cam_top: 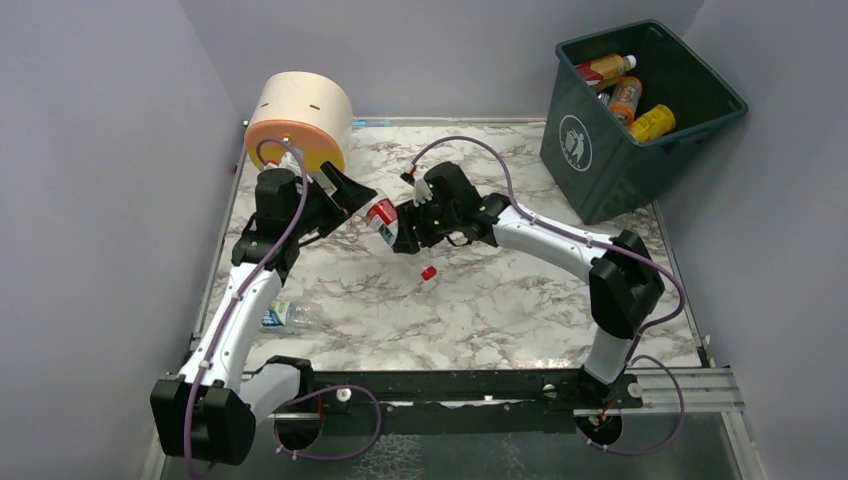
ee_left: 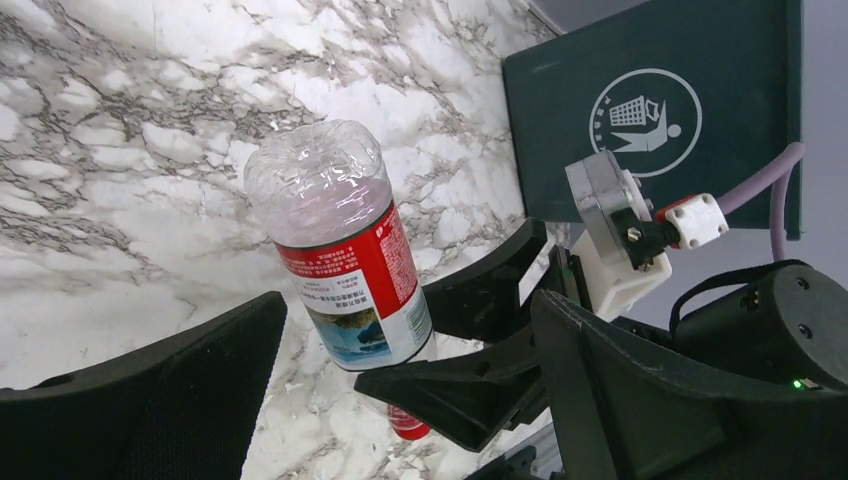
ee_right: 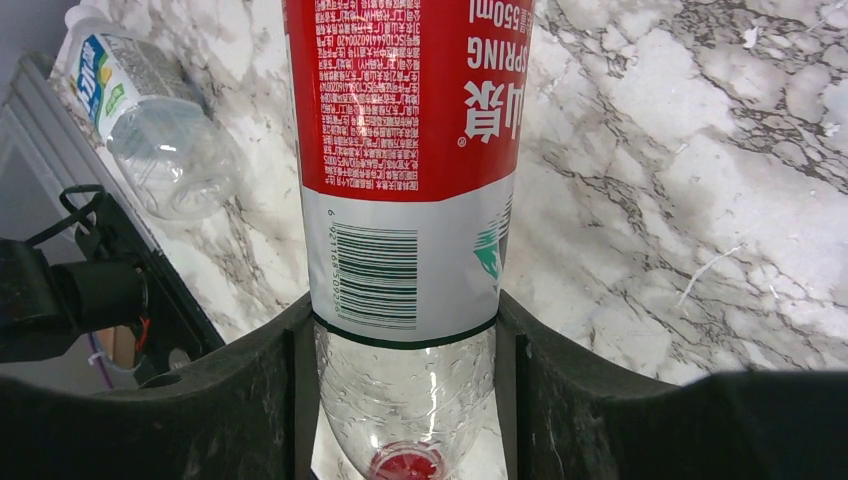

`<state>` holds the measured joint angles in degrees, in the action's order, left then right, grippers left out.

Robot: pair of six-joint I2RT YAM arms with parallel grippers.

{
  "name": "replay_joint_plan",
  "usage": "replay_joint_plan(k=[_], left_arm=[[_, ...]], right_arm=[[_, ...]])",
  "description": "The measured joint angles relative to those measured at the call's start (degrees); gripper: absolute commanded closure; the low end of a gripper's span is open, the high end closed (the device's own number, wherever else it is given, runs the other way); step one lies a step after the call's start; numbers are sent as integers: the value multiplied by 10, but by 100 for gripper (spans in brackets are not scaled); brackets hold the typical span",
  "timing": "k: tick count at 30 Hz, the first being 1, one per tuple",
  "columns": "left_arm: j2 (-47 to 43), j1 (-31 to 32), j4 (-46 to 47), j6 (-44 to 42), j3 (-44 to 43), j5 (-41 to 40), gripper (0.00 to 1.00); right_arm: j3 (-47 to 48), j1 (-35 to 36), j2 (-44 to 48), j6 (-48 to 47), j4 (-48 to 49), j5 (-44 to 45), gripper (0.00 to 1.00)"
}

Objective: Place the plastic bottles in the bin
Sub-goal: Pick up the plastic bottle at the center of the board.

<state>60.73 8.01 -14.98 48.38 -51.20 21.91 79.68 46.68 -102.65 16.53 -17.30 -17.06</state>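
The red bottle (cam_top: 383, 218) is held over the table's centre, clamped near its neck by the right gripper (ee_right: 405, 325). The left gripper (ee_left: 405, 310) is spread wide around it (gaps show on both sides). Three bottles (cam_top: 625, 95) lie in the bin (cam_top: 600, 150) at 1 o'clock; a blue-label bottle (cam_top: 290, 316) lies at 8 o'clock.

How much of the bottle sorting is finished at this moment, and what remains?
Done: three bottles show inside the bin. In hand: the right end effector grips the red-label bottle above the table, while the left end effector stands open around it. Left: that bottle and the blue-label bottle lying on the table must go in.
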Motion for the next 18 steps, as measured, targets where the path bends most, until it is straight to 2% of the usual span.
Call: replay_joint_plan(k=[8, 18], left_arm=[[-41, 0, -14, -29, -2, -24, 1], [-46, 0, -21, -36, -2, -31, 1]], right_arm=[[44, -33, 15, -1, -41, 18, 43], [147, -174, 66, -11, -94, 18, 42]])
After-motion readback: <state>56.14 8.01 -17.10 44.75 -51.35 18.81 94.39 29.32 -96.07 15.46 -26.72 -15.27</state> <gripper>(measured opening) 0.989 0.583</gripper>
